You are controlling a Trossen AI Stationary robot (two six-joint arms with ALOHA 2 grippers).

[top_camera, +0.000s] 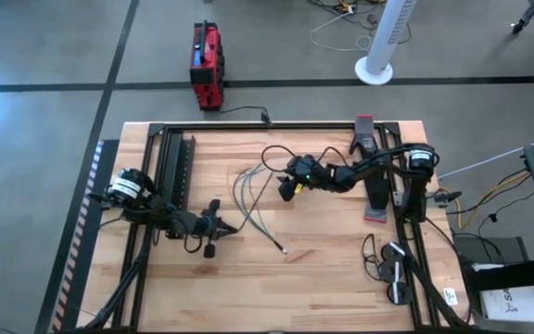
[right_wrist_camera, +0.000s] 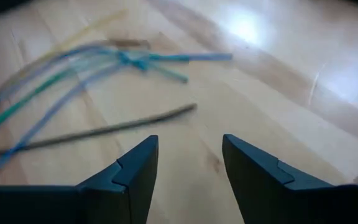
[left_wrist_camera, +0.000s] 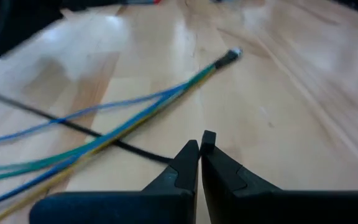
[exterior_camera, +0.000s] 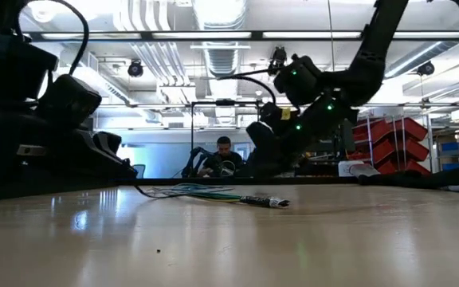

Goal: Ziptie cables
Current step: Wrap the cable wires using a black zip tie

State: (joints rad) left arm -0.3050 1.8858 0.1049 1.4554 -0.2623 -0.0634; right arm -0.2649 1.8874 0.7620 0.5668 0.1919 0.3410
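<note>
The loose bundle of thin grey, green and bluish cables [top_camera: 253, 206] lies unbound on the pale wooden tabletop [top_camera: 323, 269], between the left claw [top_camera: 213, 225], pinched on the end of a thin black tie, and the right claw [top_camera: 288, 188], spread wide. No tie is on yet.

The cables [top_camera: 251, 199] lay fanned near the table's [top_camera: 323, 278] centre. The left gripper [top_camera: 213, 226] sat just beside them at their eight o'clock; the right gripper [top_camera: 290, 186] hovered at their two o'clock. A red case [top_camera: 206, 65] stood on the floor beyond.
</note>
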